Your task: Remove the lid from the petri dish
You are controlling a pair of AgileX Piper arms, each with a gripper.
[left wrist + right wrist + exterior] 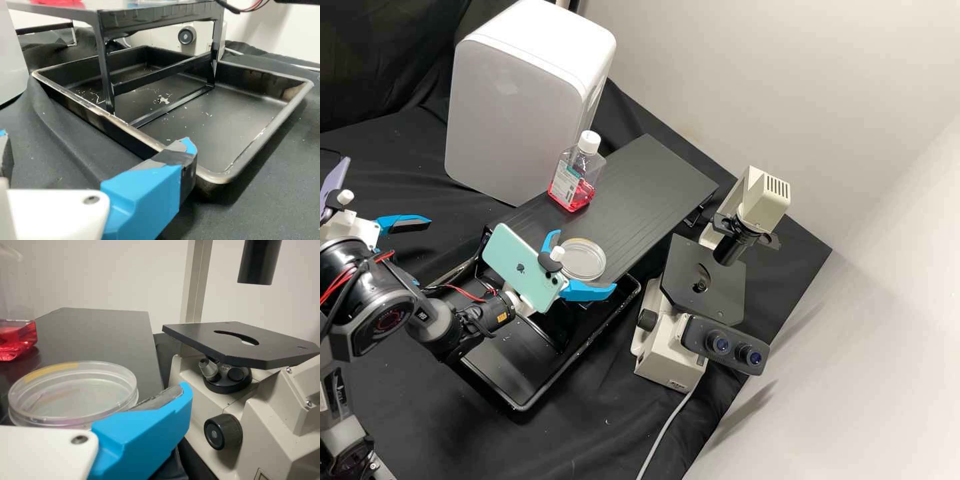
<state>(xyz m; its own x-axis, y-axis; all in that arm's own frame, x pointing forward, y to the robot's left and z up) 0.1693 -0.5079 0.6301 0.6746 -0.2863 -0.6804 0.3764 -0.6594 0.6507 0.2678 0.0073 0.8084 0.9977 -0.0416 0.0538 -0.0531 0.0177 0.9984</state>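
The petri dish (582,259) sits lidded near the front edge of the raised black platform (647,183). My right gripper (585,261) is spread around it, one blue finger on either side, level with the lid (70,385), so closing should catch its rim and not the base.

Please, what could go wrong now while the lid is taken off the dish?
The dish sits close to the platform edge, above the tray; a sideways push by the right gripper might slide it off. If the open fingers close too low, the whole dish may lift, not only the lid.
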